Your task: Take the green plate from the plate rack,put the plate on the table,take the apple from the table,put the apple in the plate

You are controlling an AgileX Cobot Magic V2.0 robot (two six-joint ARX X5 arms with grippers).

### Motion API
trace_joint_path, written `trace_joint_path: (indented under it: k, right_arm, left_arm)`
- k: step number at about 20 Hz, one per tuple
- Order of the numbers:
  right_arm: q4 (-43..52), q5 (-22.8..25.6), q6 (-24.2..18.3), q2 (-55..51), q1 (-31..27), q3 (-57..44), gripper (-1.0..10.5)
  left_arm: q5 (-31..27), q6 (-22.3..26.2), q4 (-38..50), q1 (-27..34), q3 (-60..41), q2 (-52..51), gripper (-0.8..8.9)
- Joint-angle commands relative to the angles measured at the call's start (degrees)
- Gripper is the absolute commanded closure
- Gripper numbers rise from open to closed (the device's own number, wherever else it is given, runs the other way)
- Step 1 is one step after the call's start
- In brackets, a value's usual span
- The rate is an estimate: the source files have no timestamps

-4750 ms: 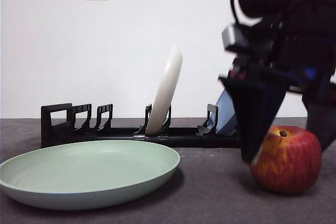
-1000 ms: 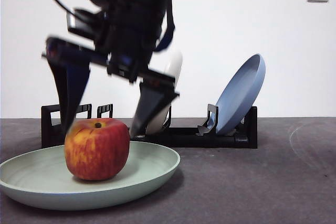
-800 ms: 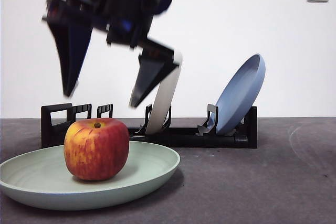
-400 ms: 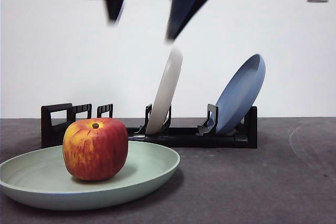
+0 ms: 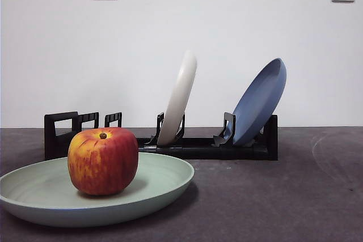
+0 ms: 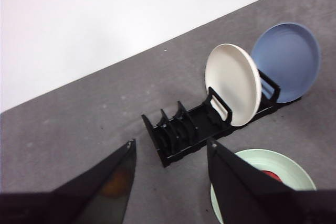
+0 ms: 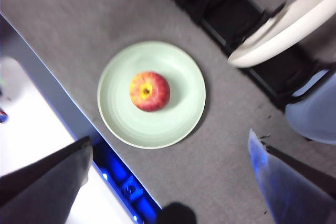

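The apple (image 5: pixel 103 161) sits upright in the green plate (image 5: pixel 164 188), which lies flat on the table (image 5: pixel 272 196) in front of the plate rack (image 5: pixel 198 147). No gripper shows in the front view. My right gripper (image 7: pixel 168 182) is open and empty, high above the green plate (image 7: pixel 176 124) and the apple (image 7: pixel 149 91). My left gripper (image 6: pixel 170 182) is open and empty, high up and off to the side of the plate rack (image 6: pixel 189 129). One jaw hides most of the green plate (image 6: pixel 286 162) and the apple (image 6: pixel 272 176) there.
A cream-white plate (image 5: pixel 178 97) and a blue plate (image 5: pixel 258 103) stand tilted in the rack. The table's edge (image 7: pixel 63 103) runs close beside the green plate in the right wrist view.
The open gripper that stood around the apple has carried it to the green plate, let go, risen and left the front view. The apple has moved from the table into the green plate.
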Motion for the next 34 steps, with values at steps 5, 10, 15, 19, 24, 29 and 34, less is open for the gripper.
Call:
trace_joint_path:
  k: [5,10,15,19,24,29,34]
  right_arm:
    - [-1.49,-1.75,3.58,-10.64,0.02,-1.92,4.5]
    - [-1.49,-6.45,5.79,-18.82,0.02,-6.47,4.5]
    - [-1.49,-7.85,8.13,-26.47,0.02,-12.85,6.4]
    - [-1.49,-7.74,8.09,-27.78,0.02,-13.64,9.5]
    - [-1.49,-5.4,7.91,-27.91,0.02,-13.64,9.6]
    - [-1.46,-1.84,7.91,-27.89,0.02,-13.62,9.6]
    - [-1.42,0.02,8.41,-27.15,0.02,-13.62,9.6]
  left_arm:
    - [6.38,-1.66,0.13,-0.04,-0.09,0.33,5.85]
    - [9.81,-1.92,0.13,-0.04,-0.09,0.9,5.85]
    - [17.97,-2.32,0.13,-0.04,-0.09,1.66,6.09]
    - [19.12,-2.27,0.11,-0.07,-0.09,2.19,8.22]
    - [19.12,-2.27,0.11,-0.07,-0.09,2.38,8.22]
    - [19.06,-2.27,0.15,-0.07,-0.09,2.38,8.22]
    - [19.04,-2.27,0.37,-0.04,-0.09,2.75,8.17]
